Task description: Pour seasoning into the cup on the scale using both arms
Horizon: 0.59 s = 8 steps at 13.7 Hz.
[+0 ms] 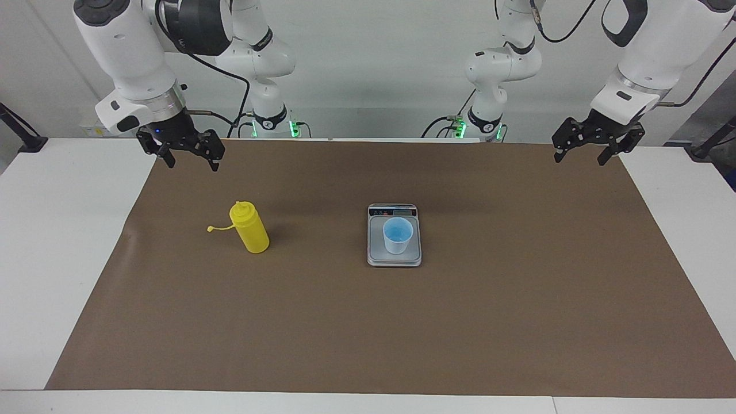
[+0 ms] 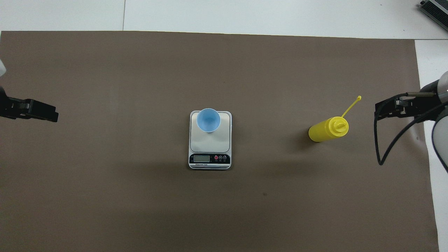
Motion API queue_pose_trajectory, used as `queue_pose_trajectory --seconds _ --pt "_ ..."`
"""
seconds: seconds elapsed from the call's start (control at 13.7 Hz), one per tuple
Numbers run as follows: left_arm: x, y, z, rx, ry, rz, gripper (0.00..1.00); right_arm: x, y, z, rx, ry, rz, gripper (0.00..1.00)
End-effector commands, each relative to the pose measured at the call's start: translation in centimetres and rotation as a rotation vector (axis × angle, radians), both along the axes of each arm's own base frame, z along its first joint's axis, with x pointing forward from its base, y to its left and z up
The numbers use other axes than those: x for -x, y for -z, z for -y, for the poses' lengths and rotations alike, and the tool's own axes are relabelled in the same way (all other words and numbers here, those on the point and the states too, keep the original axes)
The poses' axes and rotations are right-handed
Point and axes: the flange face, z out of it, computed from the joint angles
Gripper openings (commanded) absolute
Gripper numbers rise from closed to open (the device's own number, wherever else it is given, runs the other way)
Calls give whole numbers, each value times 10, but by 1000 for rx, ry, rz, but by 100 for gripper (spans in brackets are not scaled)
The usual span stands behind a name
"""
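Note:
The yellow seasoning bottle (image 1: pixel 250 227) stands upright on the brown mat toward the right arm's end, its tethered cap (image 1: pixel 211 229) hanging open beside it; it also shows in the overhead view (image 2: pixel 327 129). The pale blue cup (image 1: pixel 398 234) stands on the silver-grey scale (image 1: pixel 394 262) at the mat's middle, and both show in the overhead view: cup (image 2: pixel 208 119), scale (image 2: pixel 210 143). My right gripper (image 1: pixel 192 164) is open and empty, up in the air over the mat's corner, apart from the bottle. My left gripper (image 1: pixel 579 160) is open and empty over the mat's other corner, waiting.
The brown mat (image 1: pixel 402 333) covers most of the white table (image 1: pixel 57 230). The scale's dark display strip (image 2: pixel 210 158) faces the robots. A black cable (image 2: pixel 379 154) loops under the right arm's wrist.

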Motion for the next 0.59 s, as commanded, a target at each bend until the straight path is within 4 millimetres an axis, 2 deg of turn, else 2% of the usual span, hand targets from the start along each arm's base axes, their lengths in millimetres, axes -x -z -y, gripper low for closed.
queue_pose_trajectory --seconds 0.0,0.51 --pt "7 0 -3 -10 -3 5 100 6 4 4 -39 51 -22 100" --pt "7 0 -3 -10 -3 6 100 5 6 7 -39 46 -16 100"
